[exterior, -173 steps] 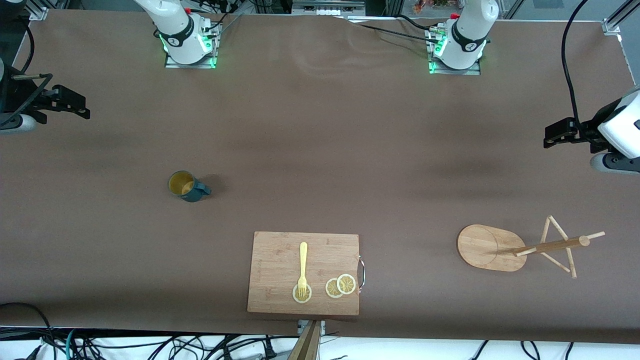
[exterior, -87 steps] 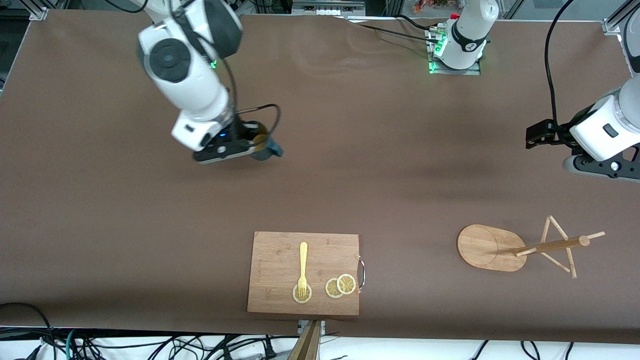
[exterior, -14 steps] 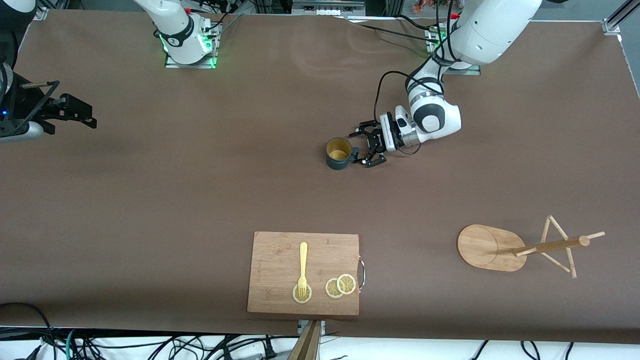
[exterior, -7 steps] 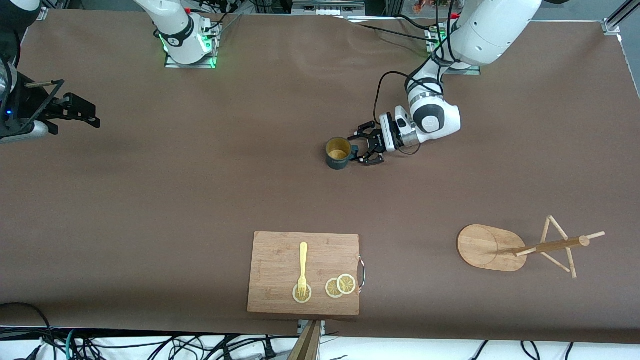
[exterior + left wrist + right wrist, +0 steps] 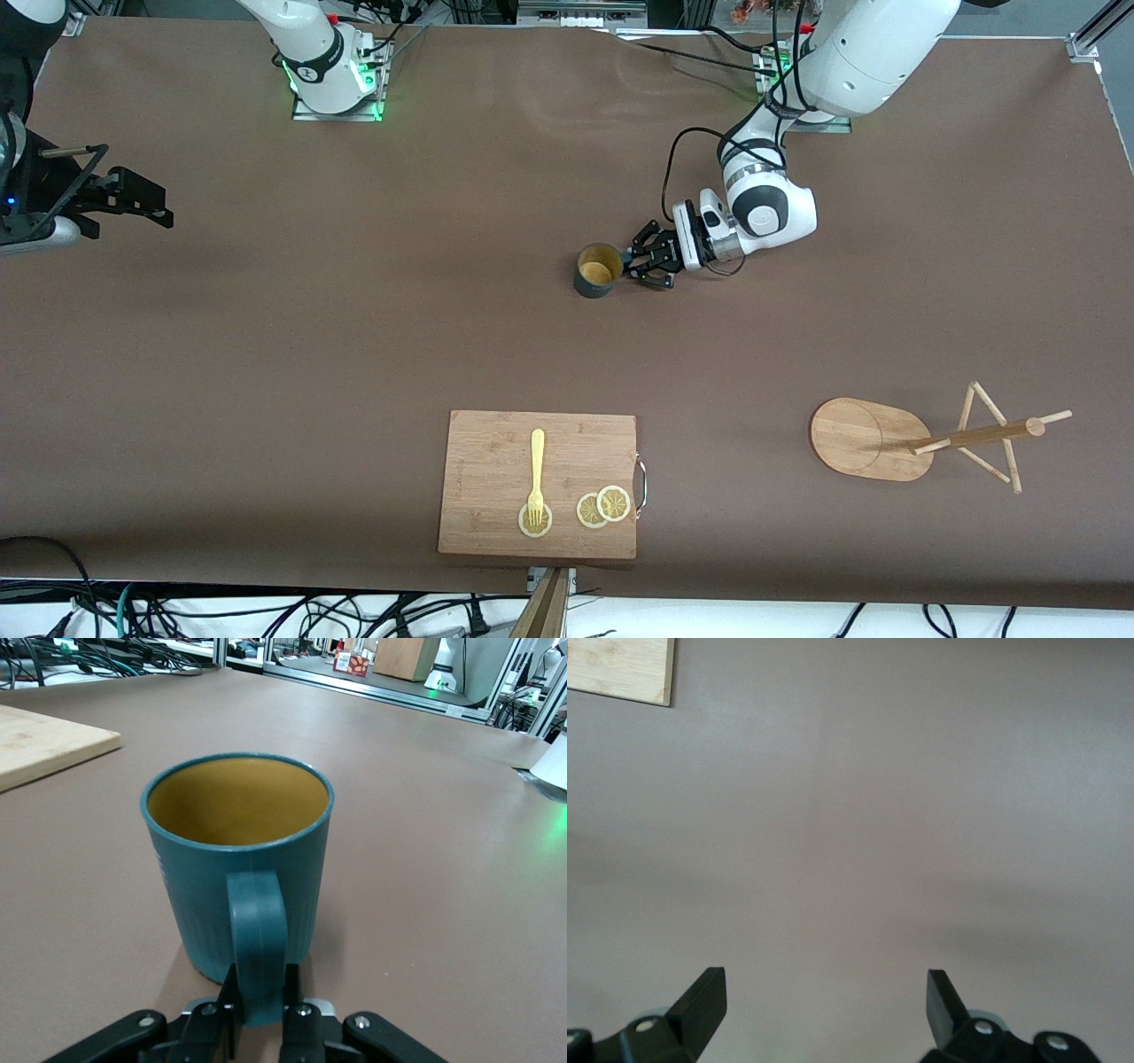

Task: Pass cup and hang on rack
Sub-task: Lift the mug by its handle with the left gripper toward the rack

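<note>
So the left pincer (image 5: 640, 264) is pinched tight on the handle (image 5: 258, 939) of the cup (image 5: 596, 270), and that makes sense: grab the loop from the side and the mug's open ring stays reachable for a peg later. The cup sits upright on the bench (image 5: 354, 337) around the middle, farther from the front camera than the cutting board (image 5: 496, 452), yellow inside facing up. In the left wrist view the fingers (image 5: 232, 1010) are closed right against the loop's lower end, body of the mug just ahead of them. I can't quite tell if it's lifted a hair or resting flat.

The right pincer (image 5: 146, 202) waits out at the right arm's end of the bench, fingers spread wide with nothing between them, over bare surface.

The rack (image 5: 921, 439) stands toward the left arm's end, nearer the front camera than the cup and well apart from it, pegs (image 5: 992, 409) sticking out and all free. My guess: middle placement is the handover spot, and the hanging is what's left.
</note>
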### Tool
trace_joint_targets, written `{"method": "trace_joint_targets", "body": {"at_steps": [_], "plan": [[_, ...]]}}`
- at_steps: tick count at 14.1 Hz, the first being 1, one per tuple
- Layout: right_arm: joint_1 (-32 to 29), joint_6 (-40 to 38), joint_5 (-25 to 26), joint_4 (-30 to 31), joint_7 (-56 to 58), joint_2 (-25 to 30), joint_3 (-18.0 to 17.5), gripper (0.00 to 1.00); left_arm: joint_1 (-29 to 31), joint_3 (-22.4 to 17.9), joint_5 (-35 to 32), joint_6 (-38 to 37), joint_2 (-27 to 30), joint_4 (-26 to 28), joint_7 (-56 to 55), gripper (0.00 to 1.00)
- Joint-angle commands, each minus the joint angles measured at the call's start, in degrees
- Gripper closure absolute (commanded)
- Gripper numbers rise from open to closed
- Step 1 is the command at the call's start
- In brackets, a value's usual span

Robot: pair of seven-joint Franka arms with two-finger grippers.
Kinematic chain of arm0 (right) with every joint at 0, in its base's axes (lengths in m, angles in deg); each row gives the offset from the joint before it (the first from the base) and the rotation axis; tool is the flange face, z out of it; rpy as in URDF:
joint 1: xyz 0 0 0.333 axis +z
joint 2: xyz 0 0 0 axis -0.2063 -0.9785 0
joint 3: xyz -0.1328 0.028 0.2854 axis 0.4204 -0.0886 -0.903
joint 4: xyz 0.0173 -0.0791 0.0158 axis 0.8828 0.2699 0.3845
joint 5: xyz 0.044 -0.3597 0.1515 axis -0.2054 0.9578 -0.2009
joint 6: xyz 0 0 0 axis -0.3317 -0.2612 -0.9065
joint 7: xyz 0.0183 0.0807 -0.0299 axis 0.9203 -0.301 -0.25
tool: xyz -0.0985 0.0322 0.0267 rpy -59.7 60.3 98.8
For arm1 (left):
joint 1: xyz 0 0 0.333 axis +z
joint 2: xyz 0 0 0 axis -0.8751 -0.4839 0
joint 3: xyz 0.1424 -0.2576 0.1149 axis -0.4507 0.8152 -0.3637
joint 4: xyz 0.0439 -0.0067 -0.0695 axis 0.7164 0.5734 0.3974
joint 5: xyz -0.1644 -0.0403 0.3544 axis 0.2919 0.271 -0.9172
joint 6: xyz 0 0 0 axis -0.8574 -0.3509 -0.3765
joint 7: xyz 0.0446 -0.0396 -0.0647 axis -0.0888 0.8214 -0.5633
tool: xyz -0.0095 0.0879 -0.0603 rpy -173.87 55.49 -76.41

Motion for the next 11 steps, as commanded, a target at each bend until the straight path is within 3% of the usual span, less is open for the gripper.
{"method": "trace_joint_targets", "body": {"at_steps": [1,5,8,11], "plan": [[-0.6,-1.07,0.07,-1.18,0.74,-0.37,-0.19,0.0,0.4,0.36,1.48,0.2,2.09,-1.18,-3.92,1.0],[-0.43,-1.07,0.16,-1.18,0.66,-0.37,-0.27,0.0,1.89,0.36,-3.25,-0.5,5.7,-1.18,-18.77,1.0],[-0.25,-0.89,0.24,-1.27,0.66,-0.37,-0.36,0.0,3.91,0.36,-9.31,-4.53,11.83,-0.84,-35.01,1.0],[-0.34,-0.98,0.16,-1.27,0.66,-0.37,-0.36,0.0,9.26,-0.25,-25.53,-11.89,18.08,-0.92,-54.17,1.0]]}}
